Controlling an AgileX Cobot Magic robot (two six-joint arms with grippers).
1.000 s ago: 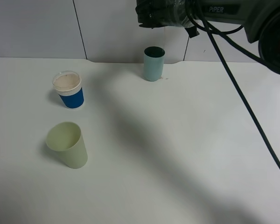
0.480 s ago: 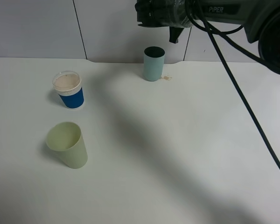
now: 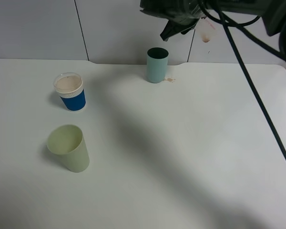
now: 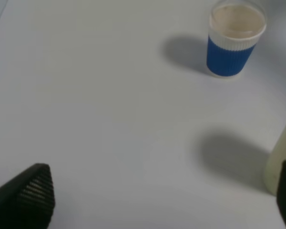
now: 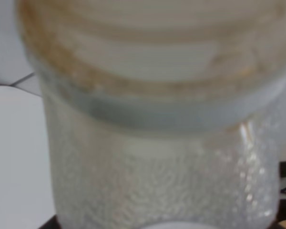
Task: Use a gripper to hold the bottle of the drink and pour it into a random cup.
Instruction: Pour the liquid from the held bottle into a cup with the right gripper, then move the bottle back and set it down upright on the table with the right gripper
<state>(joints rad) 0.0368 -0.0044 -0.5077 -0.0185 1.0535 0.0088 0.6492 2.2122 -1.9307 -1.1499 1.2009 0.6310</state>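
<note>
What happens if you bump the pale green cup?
The pale green cup looks empty, so it is probably light and would slide or topple easily. Its rim is wider than its base, which likely makes it tippy. Tipped over, its round tapered side would probably roll in a curve on the smooth table.

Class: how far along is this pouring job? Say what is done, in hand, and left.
Done: the right gripper has the bottle of the drink lifted clear of the table. In hand: it hangs high near the cup; a brown spill by the cup's foot suggests pouring began. Left: the cup's dark inside hides any drink, so finishing the pour may remain.
</note>
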